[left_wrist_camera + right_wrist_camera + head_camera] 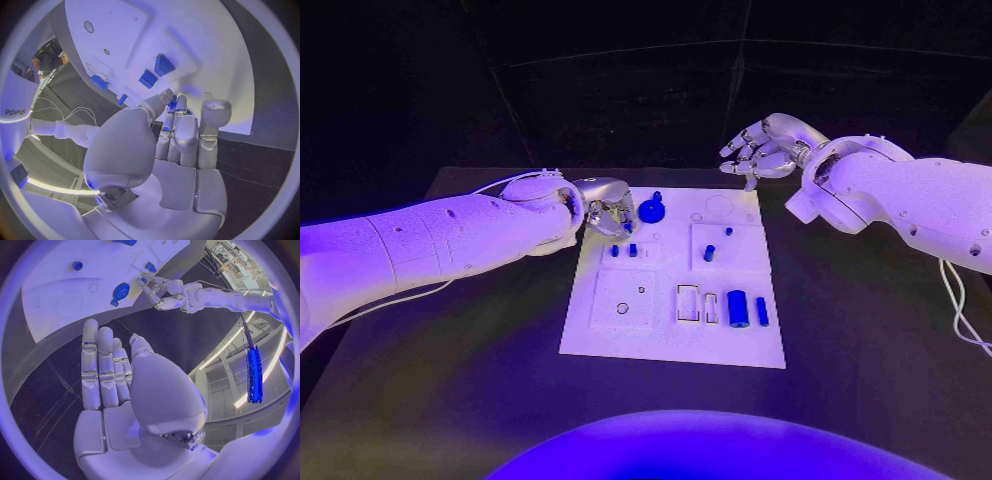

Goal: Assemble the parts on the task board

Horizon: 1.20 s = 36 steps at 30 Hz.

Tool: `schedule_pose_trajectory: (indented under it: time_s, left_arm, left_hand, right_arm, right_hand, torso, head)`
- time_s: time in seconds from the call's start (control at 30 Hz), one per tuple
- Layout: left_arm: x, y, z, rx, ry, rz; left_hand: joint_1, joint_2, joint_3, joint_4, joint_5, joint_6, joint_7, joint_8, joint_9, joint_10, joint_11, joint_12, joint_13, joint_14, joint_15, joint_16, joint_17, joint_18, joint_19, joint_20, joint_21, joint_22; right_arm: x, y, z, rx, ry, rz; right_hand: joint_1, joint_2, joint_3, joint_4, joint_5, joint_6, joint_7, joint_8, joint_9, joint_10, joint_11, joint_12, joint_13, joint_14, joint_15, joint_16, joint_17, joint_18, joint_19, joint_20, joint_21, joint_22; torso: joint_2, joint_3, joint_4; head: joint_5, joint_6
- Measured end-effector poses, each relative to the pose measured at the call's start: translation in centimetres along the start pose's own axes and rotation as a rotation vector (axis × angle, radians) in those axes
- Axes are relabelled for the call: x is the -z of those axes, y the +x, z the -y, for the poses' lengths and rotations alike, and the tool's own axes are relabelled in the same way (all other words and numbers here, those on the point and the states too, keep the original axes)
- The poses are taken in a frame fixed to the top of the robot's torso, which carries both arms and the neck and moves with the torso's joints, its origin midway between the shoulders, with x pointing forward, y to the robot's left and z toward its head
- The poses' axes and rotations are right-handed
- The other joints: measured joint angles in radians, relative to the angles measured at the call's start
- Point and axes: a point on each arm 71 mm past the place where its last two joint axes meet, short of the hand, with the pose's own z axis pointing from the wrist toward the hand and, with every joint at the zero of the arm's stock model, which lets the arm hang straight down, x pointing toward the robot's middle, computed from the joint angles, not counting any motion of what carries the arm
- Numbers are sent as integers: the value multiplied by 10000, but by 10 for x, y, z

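The white task board (pixel 661 335) lies mid-table. My left hand (pixel 603 215) hovers over its far left corner, thumb and fingertips pinching a small blue part (pixel 171 105). Just right of that hand stands a blue round knob (pixel 652 209). Two short blue pegs (pixel 623 250) stand below the hand. A blue piece (pixel 710 252) sits mid-board, and a blue cylinder (pixel 737 307) with a thin blue bar (pixel 762 311) sits near the right edge. My right hand (pixel 762 145) is raised beyond the far right corner, fingers spread, holding nothing.
Two white rectangular frames (pixel 697 304) lie beside the blue cylinder. A ring outline (pixel 622 308) marks the board's near left square. White cables (pixel 961 300) trail from the right arm over the dark table (pixel 877 340).
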Motion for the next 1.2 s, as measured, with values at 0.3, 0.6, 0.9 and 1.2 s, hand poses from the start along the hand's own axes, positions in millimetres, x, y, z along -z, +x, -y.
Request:
schedule_pose_trajectory:
  time_s: [0.3,0.6,0.9,1.2]
  left_arm:
    - [0,0,0,0,11,20]
    - [0,0,0,1,8,35]
    - [0,0,1,3,19,46]
    - [0,0,1,7,38,44]
  left_hand:
    - [-39,-39,-53,0,1,-71,-1,1,3,0,0,0,8,0,0,0,48,0,0,0,0,51]
    - [-80,-79,-53,0,1,-128,14,1,3,0,0,45,28,0,0,42,113,0,29,-29,133,143]
    - [-80,-79,-108,-2,1,-146,0,1,3,0,0,45,37,0,0,80,122,1,29,-29,181,178]
    - [-82,-155,-107,-2,1,-215,-1,1,4,0,0,109,55,-1,0,80,144,0,65,7,180,202]
  right_arm:
    - [0,0,0,1,-3,15]
    - [0,0,0,2,-7,27]
    - [0,0,0,2,-7,31]
    - [0,0,0,3,0,35]
  right_hand:
    - [0,0,0,0,0,0,0,0,0,-37,37,0,1,0,0,0,0,0,0,0,0,0]
    - [0,0,0,0,0,-37,36,0,-8,-37,37,0,-8,0,0,0,1,1,0,0,-39,0]
    - [0,0,0,0,0,-37,36,0,-7,-36,36,0,-7,0,0,0,1,0,0,0,-39,0]
    - [0,0,0,0,0,-37,36,0,-7,-36,37,0,-7,0,0,0,1,0,0,0,-39,0]
  torso:
    - [1,-3,4]
    - [0,-3,8]
    - [1,-3,7]
    - [1,-5,7]
  head:
    - [-11,-17]
    - [-24,-31]
    - [-4,-38]
    - [3,-49]
